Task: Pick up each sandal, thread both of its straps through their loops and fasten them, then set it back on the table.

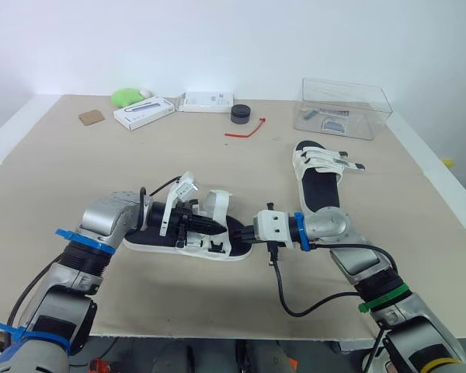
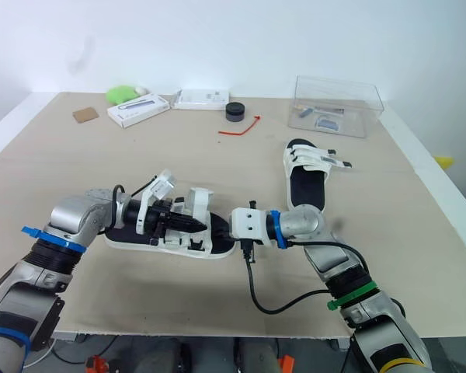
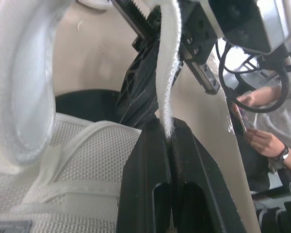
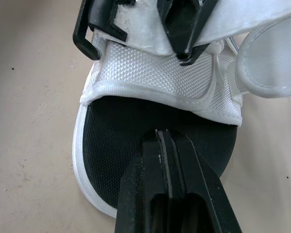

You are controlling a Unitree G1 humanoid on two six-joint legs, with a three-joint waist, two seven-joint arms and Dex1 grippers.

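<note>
While the strap is yet to go through its loop, the left gripper point(image 3: 169, 127) is pinched tight on the free end of a white strap point(image 3: 167, 73). It holds that end raised above the near sandal point(image 1: 152, 238), which lies on the table point(image 1: 217, 167) at the near centre.

The right gripper point(image 4: 163, 135) reaches in from the right with its fingers pressed together and nothing between them, its tip over the black footbed at the sandal's right end. I judge it is there to steady the sandal, so that a pull on the strap does not drag it. A black loop point(image 4: 79, 34) sits at the edge of the white mesh upper, close to the left gripper.

The other sandal point(image 1: 318, 175) lies well apart, farther back on the right, with straps across it. A clear box point(image 1: 343, 107), a red tie point(image 1: 246, 130), a black puck point(image 1: 241, 114) and a white box point(image 1: 144, 113) sit far off, out of the way. The crowding comes from the two grippers meeting over one sandal. A person's hand point(image 3: 262, 141) shows off the table.
</note>
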